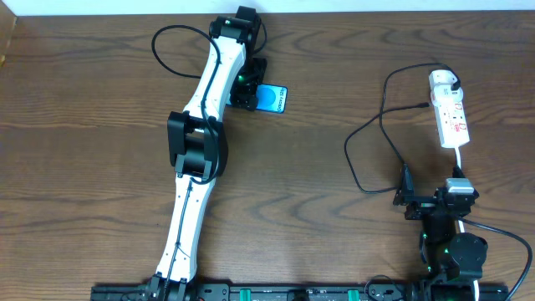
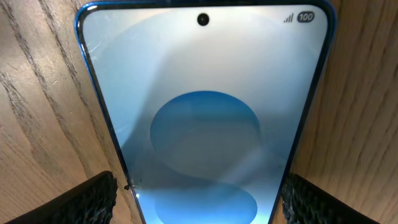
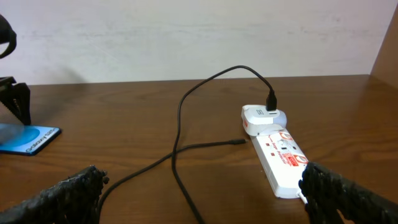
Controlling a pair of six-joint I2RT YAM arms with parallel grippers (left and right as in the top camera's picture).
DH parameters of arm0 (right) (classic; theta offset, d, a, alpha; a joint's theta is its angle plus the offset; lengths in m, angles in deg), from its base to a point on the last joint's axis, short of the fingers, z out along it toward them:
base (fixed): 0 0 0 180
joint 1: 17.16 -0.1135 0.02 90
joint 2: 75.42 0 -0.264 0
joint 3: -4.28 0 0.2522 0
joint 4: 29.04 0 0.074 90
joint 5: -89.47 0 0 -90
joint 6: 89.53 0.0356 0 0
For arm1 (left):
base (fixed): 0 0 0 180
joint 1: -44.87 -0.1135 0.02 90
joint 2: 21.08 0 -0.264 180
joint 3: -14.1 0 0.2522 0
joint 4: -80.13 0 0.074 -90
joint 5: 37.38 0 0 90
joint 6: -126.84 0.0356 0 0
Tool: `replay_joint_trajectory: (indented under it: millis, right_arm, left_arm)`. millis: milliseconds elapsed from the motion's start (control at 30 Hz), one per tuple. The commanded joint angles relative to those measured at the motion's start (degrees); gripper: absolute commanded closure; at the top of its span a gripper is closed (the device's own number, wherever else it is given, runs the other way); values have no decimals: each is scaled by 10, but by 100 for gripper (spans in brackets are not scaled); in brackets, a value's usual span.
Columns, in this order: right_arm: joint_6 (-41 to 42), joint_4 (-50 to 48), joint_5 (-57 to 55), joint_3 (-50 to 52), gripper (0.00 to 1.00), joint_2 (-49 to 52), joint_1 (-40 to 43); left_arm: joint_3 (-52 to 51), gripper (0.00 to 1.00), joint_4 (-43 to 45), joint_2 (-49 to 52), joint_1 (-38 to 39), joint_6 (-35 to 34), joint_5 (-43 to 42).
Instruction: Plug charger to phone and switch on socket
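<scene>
The phone [image 1: 274, 99] lies flat at the back of the table, its blue screen [image 2: 205, 124] filling the left wrist view. My left gripper [image 1: 249, 90] is open and straddles the phone's near end, with a thin gap between each phone edge and each finger [image 2: 93, 199]. The white socket [image 1: 451, 117] lies at the right, with the charger's white plug head [image 3: 263, 117] plugged into its far end. The black charger cable [image 1: 368, 159] loops over the table, and its connector tip [image 3: 239, 142] lies loose beside the socket [image 3: 280, 158]. My right gripper [image 1: 433, 194] is open near the front, holding nothing, and the cable [image 3: 180, 174] runs between its fingers.
The left arm's white links [image 1: 196, 167] stretch from the front rail [image 1: 251, 293] diagonally up to the phone. The socket's white cord [image 1: 461, 163] runs toward the right arm's base. A pale wall [image 3: 186, 37] closes off the back of the brown wooden table [image 1: 84, 167].
</scene>
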Motion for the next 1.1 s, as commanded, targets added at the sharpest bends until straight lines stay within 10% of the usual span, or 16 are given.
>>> replay_joint_trajectory:
  millis: [0, 1067]
  right_arm:
    - [3, 2, -5, 1, 1, -3, -4]
    - [3, 2, -5, 1, 1, -3, -4]
  left_arm:
    - [-19, 16, 0, 15, -2, -6, 8]
    - [-44, 26, 4, 15, 17, 49, 27]
